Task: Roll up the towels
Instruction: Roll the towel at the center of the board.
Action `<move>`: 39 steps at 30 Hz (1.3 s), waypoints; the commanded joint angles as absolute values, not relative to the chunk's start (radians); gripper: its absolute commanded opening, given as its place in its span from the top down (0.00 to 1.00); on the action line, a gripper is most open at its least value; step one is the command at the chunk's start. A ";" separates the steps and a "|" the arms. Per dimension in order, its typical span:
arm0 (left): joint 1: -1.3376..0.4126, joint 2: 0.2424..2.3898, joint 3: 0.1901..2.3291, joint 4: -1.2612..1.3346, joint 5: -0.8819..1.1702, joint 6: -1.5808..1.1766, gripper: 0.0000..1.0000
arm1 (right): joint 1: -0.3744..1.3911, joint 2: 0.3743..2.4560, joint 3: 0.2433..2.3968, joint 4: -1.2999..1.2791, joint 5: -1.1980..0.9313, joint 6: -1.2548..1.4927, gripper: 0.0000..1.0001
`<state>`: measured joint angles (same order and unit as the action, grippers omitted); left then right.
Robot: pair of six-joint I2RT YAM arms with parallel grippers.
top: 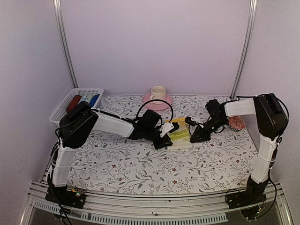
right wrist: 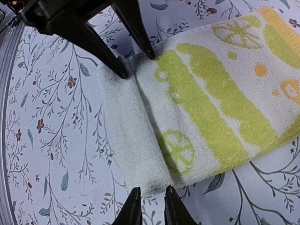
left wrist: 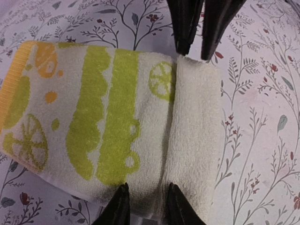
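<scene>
Two tools meet over one pale yellow towel printed with green stripes and citrus slices. It lies on the flowered counter about midway between the arms, a little toward the back. One short end of the towel is turned over on itself into a plump plain band, the start of a roll. The rest is spread flat, with an orange-yellow hem at the other end. The left tool sits at one side edge of the towel, its two dark fingers set apart astride the seam where the turned band meets the flat cloth. It seems to be pinching that fold, though the shadow there hides the contact. The right tool faces it from the opposite side edge, its fingers parted by a narrow gap with the towel's edge showing between them. Its tips are astride the seam beside the band and hold nothing. At the back left corner a white basket holds a dark red roll and blue rolls. A cream cup stands on a pink saucer near the back wall, well apart from the towel
</scene>
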<state>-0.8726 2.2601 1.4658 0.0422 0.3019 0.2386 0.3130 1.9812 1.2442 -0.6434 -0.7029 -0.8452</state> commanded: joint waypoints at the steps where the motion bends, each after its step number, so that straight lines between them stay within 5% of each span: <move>1: -0.881 2.291 1.462 0.008 0.337 0.237 0.71 | 0.314 1.767 1.087 -0.500 -0.687 -0.978 0.74; 8: -0.863 2.299 1.470 0.004 0.407 0.211 0.71 | 0.398 1.491 0.715 -0.128 -0.586 -1.228 0.43; 39: -0.807 2.367 1.556 -0.077 0.387 0.128 0.71 | 0.629 1.712 0.657 0.185 -0.087 -1.250 0.60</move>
